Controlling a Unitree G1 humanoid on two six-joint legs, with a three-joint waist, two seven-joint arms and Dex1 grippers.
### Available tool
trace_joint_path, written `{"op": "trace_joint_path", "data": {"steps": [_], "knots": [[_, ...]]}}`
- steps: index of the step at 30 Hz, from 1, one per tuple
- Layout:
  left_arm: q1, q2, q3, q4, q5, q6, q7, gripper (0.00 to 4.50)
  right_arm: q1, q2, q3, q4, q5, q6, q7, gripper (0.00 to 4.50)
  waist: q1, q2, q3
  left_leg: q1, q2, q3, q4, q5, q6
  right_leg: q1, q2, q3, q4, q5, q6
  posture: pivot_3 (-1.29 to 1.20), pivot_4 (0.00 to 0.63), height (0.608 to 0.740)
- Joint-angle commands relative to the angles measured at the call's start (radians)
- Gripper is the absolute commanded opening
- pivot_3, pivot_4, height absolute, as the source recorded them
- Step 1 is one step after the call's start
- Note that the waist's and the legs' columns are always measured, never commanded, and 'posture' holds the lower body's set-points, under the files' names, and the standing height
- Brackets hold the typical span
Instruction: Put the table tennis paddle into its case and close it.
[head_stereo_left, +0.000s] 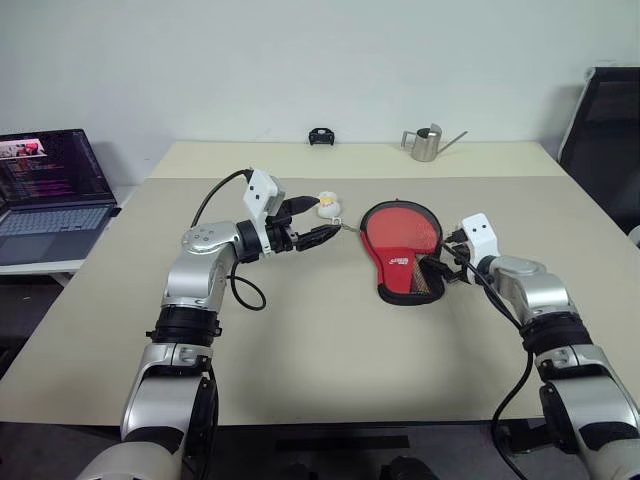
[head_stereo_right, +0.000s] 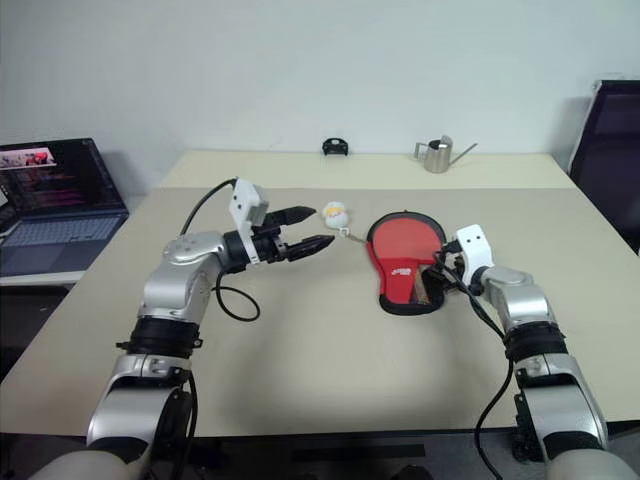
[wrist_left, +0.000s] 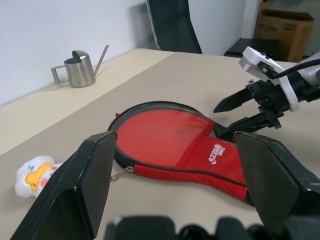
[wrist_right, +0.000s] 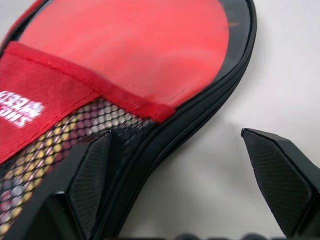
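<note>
The left gripper (head_stereo_left: 322, 221) hangs open above the table (head_stereo_left: 300, 340), just left of a small duck toy (head_stereo_left: 329, 207); right of that lies the case (head_stereo_left: 400, 262), the table tennis paddle (wrist_left: 157, 135) already inside, its red blade showing through the clear face; the zipper pull (wrist_left: 120, 173) sits at the left edge, so closing looks unfinished; the right gripper (head_stereo_left: 446, 268), jaws spread, noses against the mesh end; pinning that end first, I judge, would let the other hand draw the zip cleanly; at the back, a metal watering can (head_stereo_left: 427, 143).
</note>
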Motion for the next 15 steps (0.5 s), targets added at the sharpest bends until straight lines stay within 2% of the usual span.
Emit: {"op": "trace_joint_path", "data": {"steps": [1,11,15], "knots": [[-0.006,0.020,-0.003,-0.064,-0.035,0.007,-0.020,4.08,-0.042,0.018,0.015,0.077,-0.028,-0.011,0.025,4.45,-0.004,0.000,0.000,0.000,0.000,0.000,0.000,0.000,0.000,0.000,0.000,0.000,0.000,0.000,0.000,0.00,0.150,0.740],[0.025,0.058,-0.010,-0.109,-0.054,0.026,-0.030,4.08,-0.102,0.056,0.031,0.238,-0.064,0.002,0.110,4.45,-0.023,0.000,-0.002,0.002,0.000,0.000,0.000,0.000,0.000,0.001,0.000,0.000,0.001,0.000,0.000,0.00,0.150,0.740],[0.037,0.068,-0.009,-0.120,-0.056,0.030,-0.028,4.08,-0.111,0.071,0.033,0.271,-0.064,0.023,0.145,3.60,-0.025,-0.001,-0.003,0.002,0.001,0.000,0.000,0.000,0.000,0.001,0.000,0.000,0.001,0.000,0.000,0.00,0.150,0.740]]}}
